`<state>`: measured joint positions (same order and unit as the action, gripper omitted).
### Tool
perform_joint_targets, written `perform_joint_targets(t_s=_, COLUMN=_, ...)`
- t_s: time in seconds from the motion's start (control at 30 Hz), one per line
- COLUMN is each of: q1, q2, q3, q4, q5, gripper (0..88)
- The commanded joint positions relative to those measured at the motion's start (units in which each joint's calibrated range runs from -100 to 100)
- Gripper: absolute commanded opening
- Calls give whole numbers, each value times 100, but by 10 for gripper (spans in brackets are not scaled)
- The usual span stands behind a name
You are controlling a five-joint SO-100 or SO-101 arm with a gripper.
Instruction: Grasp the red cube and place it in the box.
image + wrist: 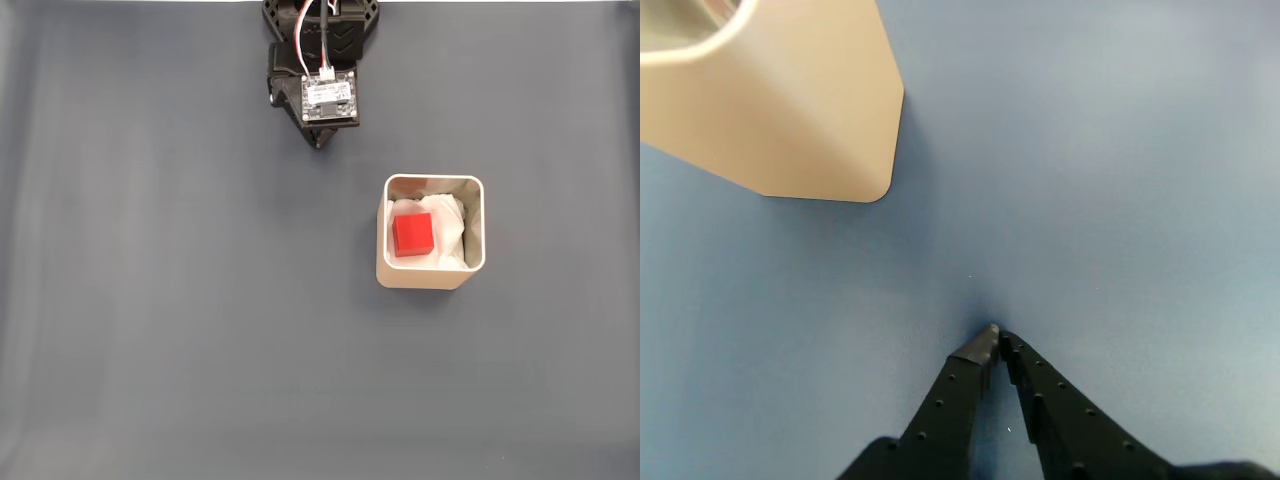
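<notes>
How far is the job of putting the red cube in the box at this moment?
Done: the red cube lies inside the box on its white paper. In hand: nothing; the end effector is shut and empty above the mat, apart from the box. Nothing visible is left.

In the fixed view the arm [318,60] is black plastic, with a small pale circuit board [329,97] on its upper face; red, black and white wires run into a white connector on it. In the wrist view the gripper [996,336] has two black tapering fingers [958,390] dotted with what look like small screw holes.
</notes>
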<state>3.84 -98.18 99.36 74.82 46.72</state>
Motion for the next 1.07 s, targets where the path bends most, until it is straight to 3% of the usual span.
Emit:
perform_joint_targets(t_s=0.0, q1=83, q2=-173, q3=64, q4=78, q5=20, gripper=5)
perform_joint_targets(t_s=0.17, q1=69, q2=-173, q3=64, q4=119, q5=239, gripper=7)
perform_joint_targets(t_s=1.03, q1=69, q2=-173, q3=64, q4=119, q5=244, gripper=7)
